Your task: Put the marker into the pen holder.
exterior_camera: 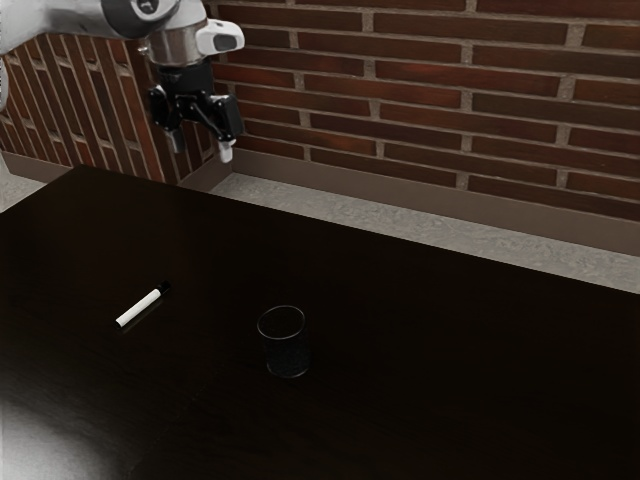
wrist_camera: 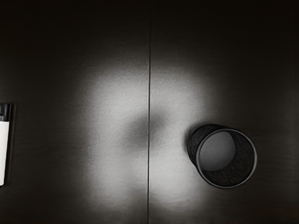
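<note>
Jaws of the gripper (exterior_camera: 202, 147) are being held parted, in a released state, with a clear gap being left between the two fingertips. By a clock face laid over the exterior view, twelve at its top, the gripper is being carried high by the arm (exterior_camera: 178, 46), which is being brought in from eleven o'clock. Toward seven o'clock from the gripper, well apart from it, the white marker (exterior_camera: 140, 307) is being borne flat by the dark table (exterior_camera: 420, 420), its black cap being pointed between one and two o'clock. Toward five o'clock from the gripper, the dark pen holder (exterior_camera: 286, 345) is being supported upright on the same table, its round mouth being turned upward; from it, the marker is being seen between nine and ten o'clock, well apart. In the wrist view, the marker and the pen holder are being separated by a thin seam (wrist_camera: 149, 93) in the tabletop, and pale glare (wrist_camera: 112, 102) is being reflected along both sides of that seam. Farther out, toward one and two o'clock from the table, pale floor (exterior_camera: 400, 230) is being bordered by a brick wall (exterior_camera: 400, 90).
</note>
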You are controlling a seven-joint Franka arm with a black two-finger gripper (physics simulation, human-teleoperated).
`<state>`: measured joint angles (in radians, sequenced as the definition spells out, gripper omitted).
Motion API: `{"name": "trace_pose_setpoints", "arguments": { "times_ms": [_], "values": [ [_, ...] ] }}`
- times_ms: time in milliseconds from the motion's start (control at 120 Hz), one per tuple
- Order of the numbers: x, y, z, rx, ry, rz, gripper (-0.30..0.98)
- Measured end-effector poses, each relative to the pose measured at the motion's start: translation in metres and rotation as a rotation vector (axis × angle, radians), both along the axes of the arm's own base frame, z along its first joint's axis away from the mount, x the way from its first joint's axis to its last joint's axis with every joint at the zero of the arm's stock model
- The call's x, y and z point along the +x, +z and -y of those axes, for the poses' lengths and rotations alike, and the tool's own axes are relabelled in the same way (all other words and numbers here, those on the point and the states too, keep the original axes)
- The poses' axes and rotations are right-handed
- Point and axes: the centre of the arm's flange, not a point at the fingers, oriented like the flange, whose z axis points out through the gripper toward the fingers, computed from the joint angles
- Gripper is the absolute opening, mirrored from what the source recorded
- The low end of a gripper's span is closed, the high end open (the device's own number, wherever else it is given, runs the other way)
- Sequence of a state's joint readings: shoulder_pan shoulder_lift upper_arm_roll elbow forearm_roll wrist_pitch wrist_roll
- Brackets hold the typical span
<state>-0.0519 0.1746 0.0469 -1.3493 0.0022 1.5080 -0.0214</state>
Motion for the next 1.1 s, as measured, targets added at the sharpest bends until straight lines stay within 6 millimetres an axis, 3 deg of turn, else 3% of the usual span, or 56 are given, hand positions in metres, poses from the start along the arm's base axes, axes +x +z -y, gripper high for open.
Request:
{"name": "trace_pose_setpoints", "arguments": {
  "times_ms": [158,208,333,467,575,658,758,842,992,1100],
  "values": [
    [-0.008,0.014,-0.001,0.016,0.002,0.024,0.69],
    [-0.014,0.008,-0.006,0.030,0.008,0.007,0.69],
    [-0.029,-0.064,-0.050,0.052,0.069,-0.097,0.69],
    [-0.050,-0.169,-0.101,0.056,0.140,-0.165,0.69],
    [-0.062,-0.233,-0.113,0.082,0.165,-0.190,0.69],
    [-0.057,-0.254,-0.109,0.111,0.147,-0.143,0.69],
    [-0.044,-0.291,-0.123,0.137,0.132,-0.114,0.69],
    [-0.037,-0.298,-0.129,0.147,0.098,-0.079,0.69],
    [-0.027,-0.303,-0.164,0.111,0.127,-0.080,0.69],
    [-0.026,-0.326,-0.170,0.084,0.098,-0.102,0.69]
  ]
}}
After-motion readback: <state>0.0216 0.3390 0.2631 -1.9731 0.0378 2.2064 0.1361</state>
